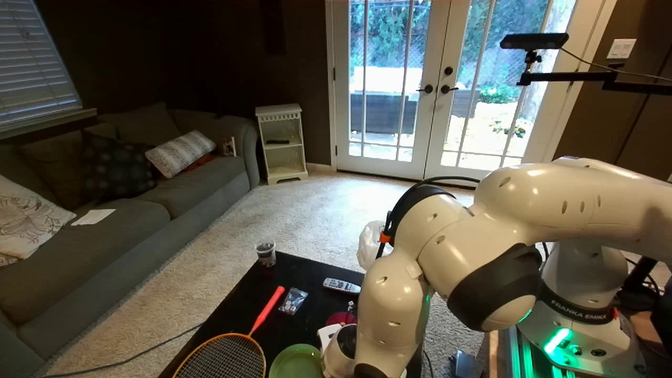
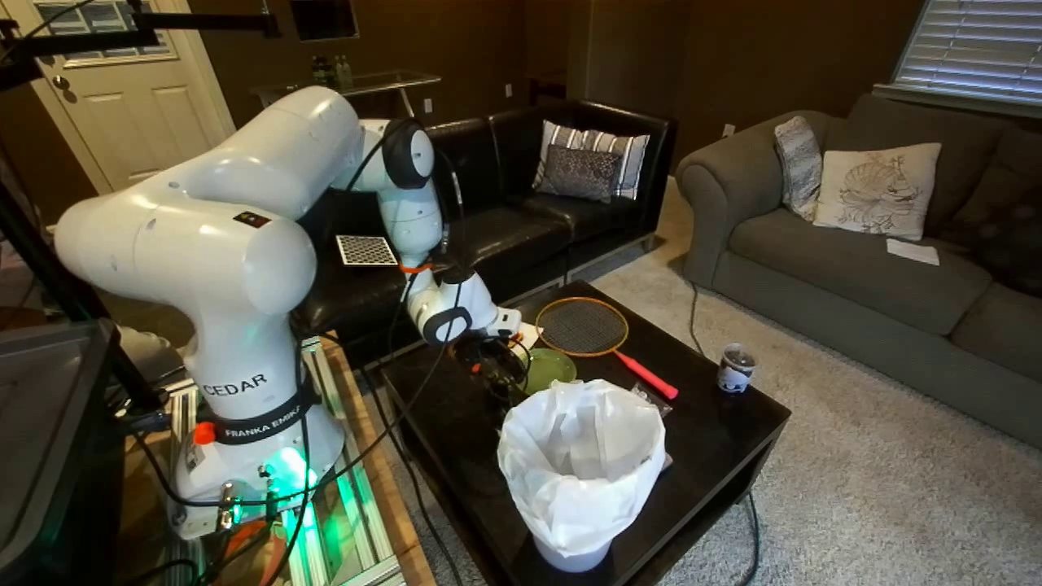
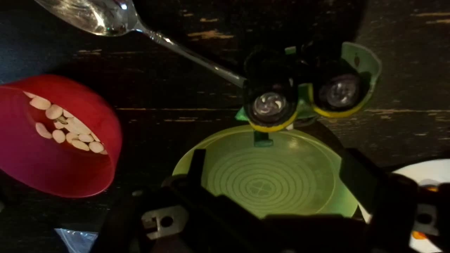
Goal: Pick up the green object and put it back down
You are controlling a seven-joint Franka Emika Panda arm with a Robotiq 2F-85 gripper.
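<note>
A round green plate [image 3: 260, 182] with ringed grooves lies on the dark table. It also shows in both exterior views [image 1: 296, 361] [image 2: 549, 370]. A green, black and yellow thing with two clear round lenses [image 3: 306, 91], like toy binoculars, sits at the plate's upper rim in the wrist view. One green tab of it overlaps the plate. I cannot make it out in the exterior views. My gripper [image 3: 274, 161] is open, its black fingers spread wide with nothing between them, above the plate. The gripper also shows dark against the table in an exterior view [image 2: 501, 366].
A red bowl [image 3: 102, 123] with white pieces stands left in the wrist view, with a spoon [image 3: 190, 54] above it. A white plate [image 3: 429, 172] is at right. A racket [image 2: 582, 325], a cup [image 2: 736, 370], a remote [image 1: 342, 285] and a lined bin [image 2: 578, 480] are around.
</note>
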